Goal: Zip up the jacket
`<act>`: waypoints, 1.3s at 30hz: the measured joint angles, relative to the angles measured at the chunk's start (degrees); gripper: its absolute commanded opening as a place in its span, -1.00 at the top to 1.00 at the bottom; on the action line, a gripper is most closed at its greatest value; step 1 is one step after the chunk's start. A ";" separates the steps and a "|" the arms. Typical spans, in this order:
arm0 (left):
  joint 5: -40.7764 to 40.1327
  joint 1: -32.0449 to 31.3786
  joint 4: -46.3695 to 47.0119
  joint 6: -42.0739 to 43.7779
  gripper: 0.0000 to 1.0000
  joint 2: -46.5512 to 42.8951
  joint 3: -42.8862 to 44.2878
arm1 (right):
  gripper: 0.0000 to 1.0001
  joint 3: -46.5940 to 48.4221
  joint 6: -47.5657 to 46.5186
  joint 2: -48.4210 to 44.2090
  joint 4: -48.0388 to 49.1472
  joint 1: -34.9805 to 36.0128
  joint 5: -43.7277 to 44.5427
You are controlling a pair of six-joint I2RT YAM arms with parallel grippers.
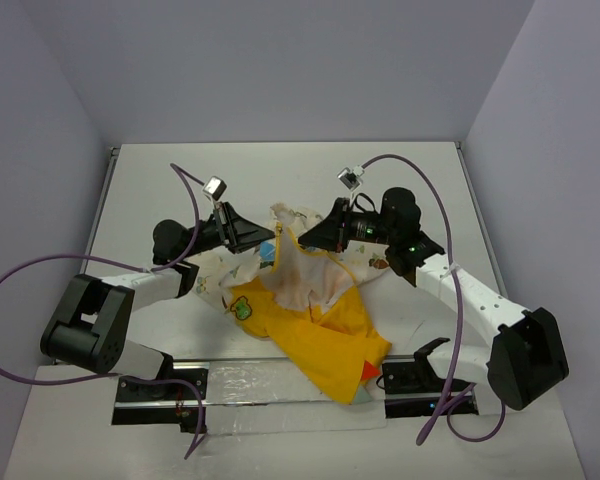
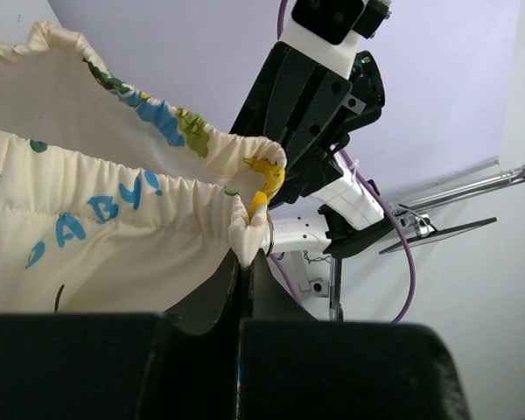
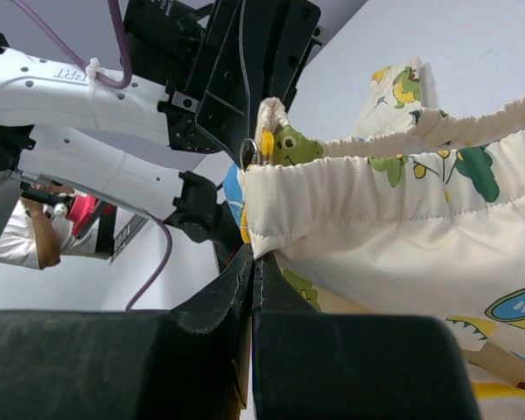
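One jacket lies mid-table, with its cream edge lifted. Two grippers meet over it. I see the left gripper clamped tight on the cream hem and the right gripper clamped tight on the facing hem.

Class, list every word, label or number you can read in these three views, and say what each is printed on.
"BABY!": blue letters on the cream cloth of the jacket, left wrist view; the first letter is creased.
"…RT": grey letters on the white link of the left arm, right wrist view; the start is too blurred to read.
Top view: nothing readable.
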 measured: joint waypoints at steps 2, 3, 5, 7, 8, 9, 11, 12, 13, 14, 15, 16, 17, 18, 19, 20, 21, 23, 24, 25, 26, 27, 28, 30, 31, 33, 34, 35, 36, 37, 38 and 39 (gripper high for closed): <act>0.00 -0.06 0.00 -0.10 1.00 -0.12 0.11 | 1.00 -0.40 -0.06 -0.03 0.08 0.06 -0.18; 0.00 -0.13 -0.01 -0.22 0.99 -0.23 0.13 | 1.00 -0.75 -0.10 -0.13 0.28 0.07 -0.32; 0.01 -0.28 -0.04 -0.44 1.00 -0.61 0.13 | 1.00 -1.98 -0.26 -0.66 1.16 0.07 -0.82; 0.00 -0.29 -0.03 -0.55 1.00 -1.33 0.11 | 1.00 -3.23 -0.39 -1.40 1.68 0.09 -1.71; 0.00 -0.31 -0.03 -0.55 1.00 -1.75 0.12 | 1.00 -3.66 -0.49 -1.71 1.84 0.10 -2.09; 0.00 -0.32 -0.01 -0.55 1.00 -2.15 0.13 | 1.00 -3.91 -0.57 -1.91 1.91 0.14 -2.41; 0.01 -0.34 0.02 -0.55 1.00 -2.70 0.12 | 1.00 -3.97 -0.74 -2.03 2.12 0.17 -2.81; 0.02 -0.35 0.03 -0.55 1.00 -2.84 0.12 | 1.00 -3.97 -0.83 -2.03 2.38 0.17 -2.95; 0.02 -0.36 0.04 -0.55 1.00 -2.89 0.12 | 1.00 -3.97 -0.88 -2.03 2.62 0.17 -3.03; 0.01 -0.36 0.02 -0.55 1.00 -2.89 0.13 | 1.00 -3.97 -0.88 -2.03 2.87 0.17 -3.10; 0.00 -0.38 0.00 -0.55 0.99 -2.89 0.13 | 1.00 -3.97 -0.88 -2.03 3.09 0.17 -3.18; 0.01 -0.43 0.00 -0.55 0.99 -2.89 0.12 | 1.00 -3.97 -0.88 -2.04 3.30 0.17 -3.24; 0.02 -0.54 0.01 -0.55 1.00 -2.89 0.11 | 1.00 -3.97 -0.88 -2.05 3.51 0.17 -3.30; 0.02 -0.62 0.00 -0.55 1.00 -2.89 0.13 | 1.00 -3.97 -0.88 -2.05 3.68 0.17 -3.36; 0.02 -0.67 0.00 -0.55 1.00 -2.89 0.13 | 1.00 -3.97 -0.88 -2.05 3.86 0.17 -3.44; 0.02 -0.70 0.00 -0.55 1.00 -2.89 0.13 | 1.00 -3.97 -0.88 -2.05 3.98 0.17 -3.50; 0.02 -0.73 0.00 -0.55 1.00 -2.89 0.13 | 1.00 -3.97 -0.88 -2.05 4.06 0.17 -3.57; 0.02 -0.81 0.00 -0.55 1.00 -2.89 0.11 | 1.00 -3.97 -0.86 -2.05 4.24 0.17 -3.69; 0.01 -0.89 0.00 -0.55 1.00 -2.89 0.12 | 1.00 -3.97 -0.83 -2.05 4.37 0.17 -3.70; 0.00 -0.98 0.00 -0.55 1.00 -2.89 0.13 | 1.00 -3.97 -0.77 -2.05 4.54 0.17 -3.73; 0.00 -1.06 0.00 -0.55 1.00 -2.89 0.13 | 1.00 -3.97 -0.57 -2.05 4.80 0.17 -3.82; 0.00 -1.13 0.01 -0.55 1.00 -2.89 0.13 | 1.00 -3.97 -0.32 -2.05 5.12 0.17 -3.93; 0.02 -1.22 0.00 -0.55 1.00 -2.89 0.13 | 1.00 -3.97 -0.12 -2.05 5.46 0.17 -4.02; 0.01 -1.42 0.00 -0.53 1.00 -2.89 0.13 | 1.00 -3.97 0.36 -2.01 6.23 0.23 -4.18; 0.02 -1.51 0.00 -0.53 1.00 -2.89 0.13 | 1.00 -3.97 0.58 -1.98 6.64 0.27 -4.26; 0.00 -1.64 0.00 -0.53 1.00 -2.89 0.13 | 1.00 -3.97 0.87 -1.85 7.39 0.40 -4.36; 0.02 -1.69 0.00 -0.53 1.00 -2.89 0.13 | 1.00 -3.97 1.07 -1.78 7.69 0.45 -4.42; 0.02 -1.71 0.00 -0.53 1.00 -2.89 0.13 | 1.00 -3.97 1.23 -1.71 7.93 0.54 -4.51; 0.02 -1.71 0.00 -0.53 1.00 -2.89 0.13 | 1.00 -3.97 1.39 -1.61 8.18 0.61 -4.63; 0.02 -1.73 0.01 -0.53 1.00 -2.89 0.13 | 1.00 -3.97 1.49 -1.53 8.33 0.66 -4.73; 0.02 -1.74 0.00 -0.53 1.00 -2.89 0.13 | 1.00 -3.97 1.62 -1.46 8.40 0.72 -4.76; 0.02 -1.74 0.01 -0.53 1.00 -2.89 0.13 | 1.00 -3.97 1.69 -1.41 8.49 0.79 -4.76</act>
